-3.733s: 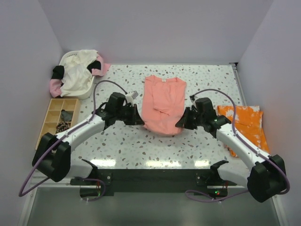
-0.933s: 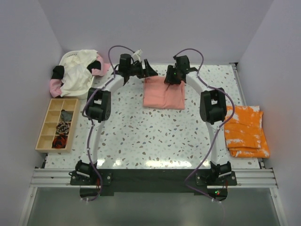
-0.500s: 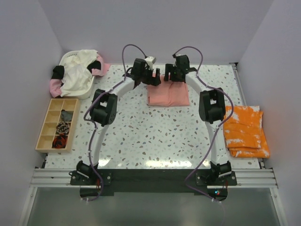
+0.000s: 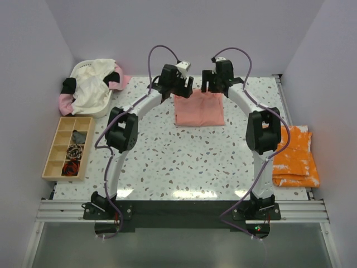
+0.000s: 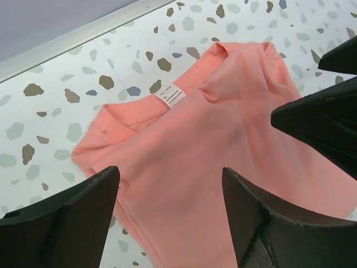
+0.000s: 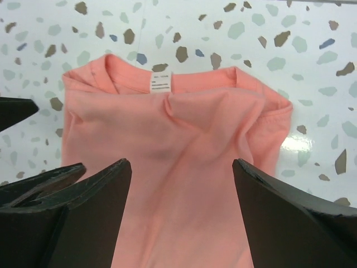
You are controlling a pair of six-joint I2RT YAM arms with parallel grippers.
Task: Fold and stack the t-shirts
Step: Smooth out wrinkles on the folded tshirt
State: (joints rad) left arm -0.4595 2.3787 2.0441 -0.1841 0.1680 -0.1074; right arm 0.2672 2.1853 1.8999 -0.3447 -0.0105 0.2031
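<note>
**Inspector:** Overhead: salmon-pink t-shirt [image 4: 199, 109] lies folded at the far middle of the desk [image 4: 184, 162]. The left end effector [image 4: 177, 86] and right end effector [image 4: 213, 84] hang over its collar edge. The orange t-shirt [image 4: 293, 156] lies at the right side.

**Clerk:** Left wrist?

**Inspector:** Jaws wide, empty; neck label [image 5: 171, 96] exposed.

**Clerk:** Right wrist?

**Inspector:** Likewise wide, nothing held. Advise pinching both collar corners together, all layers, lifting level.

**Clerk:** Surroundings?

**Inspector:** Glossy speckled desk, likely slippery; pale walls [image 4: 184, 33] close in.
</note>
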